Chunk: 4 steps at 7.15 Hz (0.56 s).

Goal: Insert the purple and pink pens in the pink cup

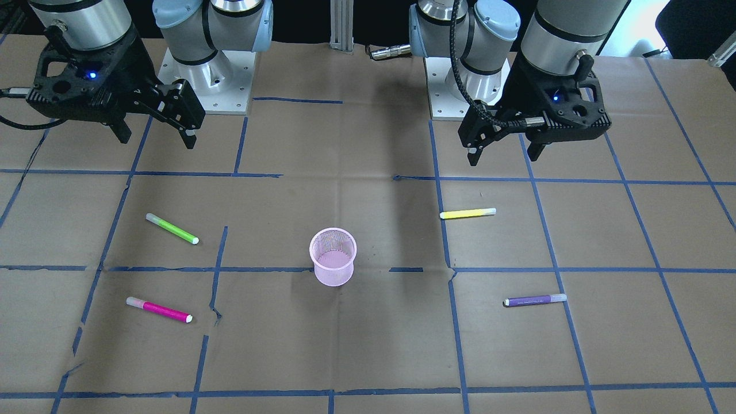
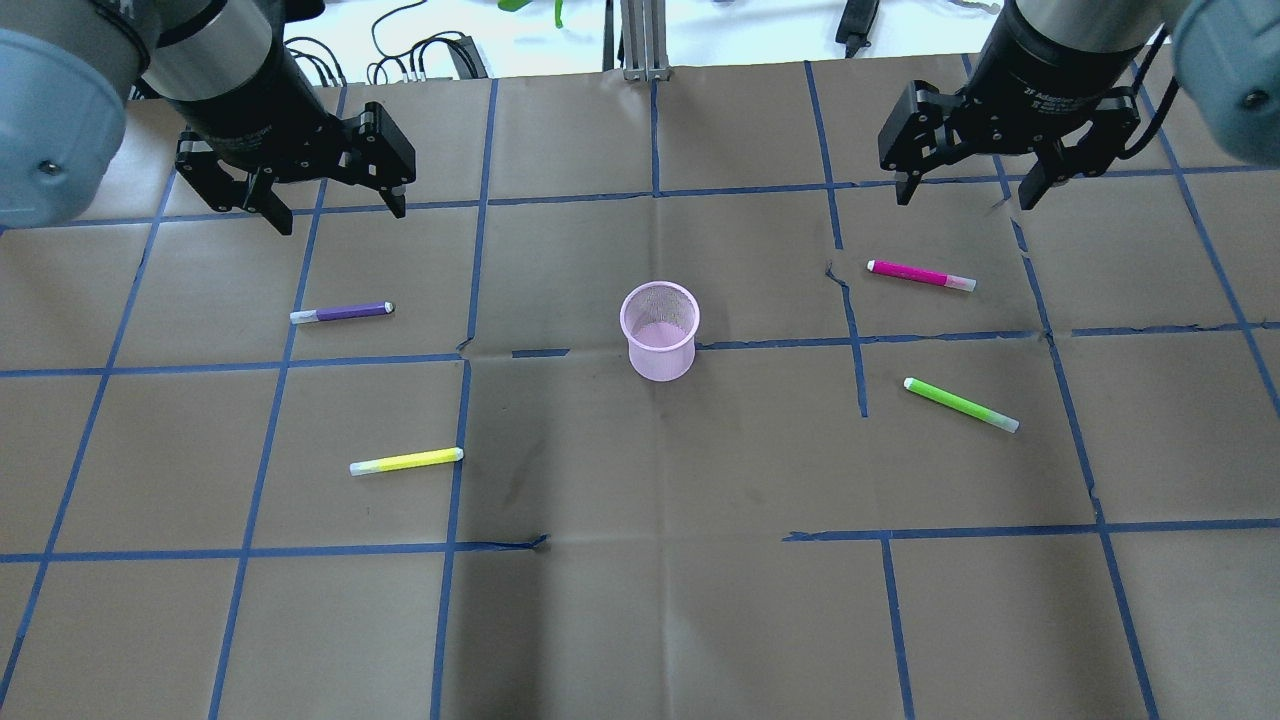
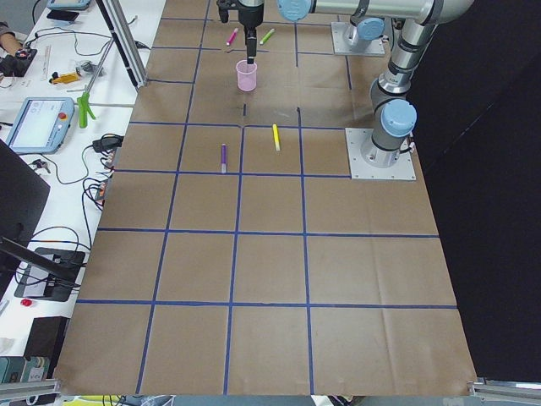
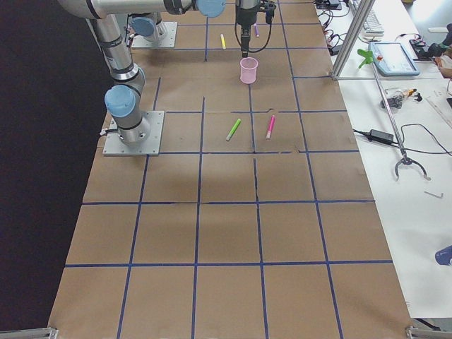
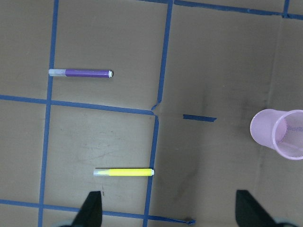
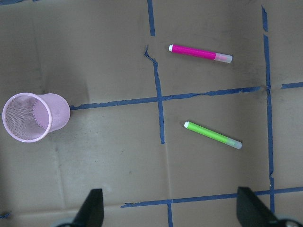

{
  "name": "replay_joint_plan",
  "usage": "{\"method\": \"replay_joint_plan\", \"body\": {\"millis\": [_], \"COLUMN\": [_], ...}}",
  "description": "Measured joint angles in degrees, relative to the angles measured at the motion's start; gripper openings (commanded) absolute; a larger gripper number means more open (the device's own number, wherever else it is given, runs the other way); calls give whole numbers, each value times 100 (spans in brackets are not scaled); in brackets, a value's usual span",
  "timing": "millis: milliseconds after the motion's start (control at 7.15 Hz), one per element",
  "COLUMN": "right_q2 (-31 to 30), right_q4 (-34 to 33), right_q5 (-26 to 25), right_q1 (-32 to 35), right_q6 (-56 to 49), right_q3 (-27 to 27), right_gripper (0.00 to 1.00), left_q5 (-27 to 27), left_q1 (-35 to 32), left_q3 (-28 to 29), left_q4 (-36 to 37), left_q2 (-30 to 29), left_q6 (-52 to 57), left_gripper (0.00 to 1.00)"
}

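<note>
The pink mesh cup stands upright and empty at the table's middle; it also shows in the front view. The purple pen lies flat to its left, and shows in the left wrist view. The pink pen lies flat to the cup's right, and shows in the right wrist view. My left gripper is open and empty, hovering beyond the purple pen. My right gripper is open and empty, hovering beyond the pink pen.
A yellow pen lies on the left side, nearer the robot than the purple pen. A green pen lies on the right side, nearer than the pink pen. Brown paper with blue tape lines covers the table.
</note>
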Motion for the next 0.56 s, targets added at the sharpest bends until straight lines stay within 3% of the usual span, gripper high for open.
{"method": "replay_joint_plan", "body": {"millis": [559], "right_q2": [-44], "right_q4": [21], "right_q5": [45], "right_q1": [81], "right_q6": [78], "right_q3": [-35], "right_gripper": [100], "left_q5": [52], "left_q1": [2], "left_q3": [-11], "left_q4": [3], "left_q2": [4], "left_q6": [8], "left_gripper": [98]}}
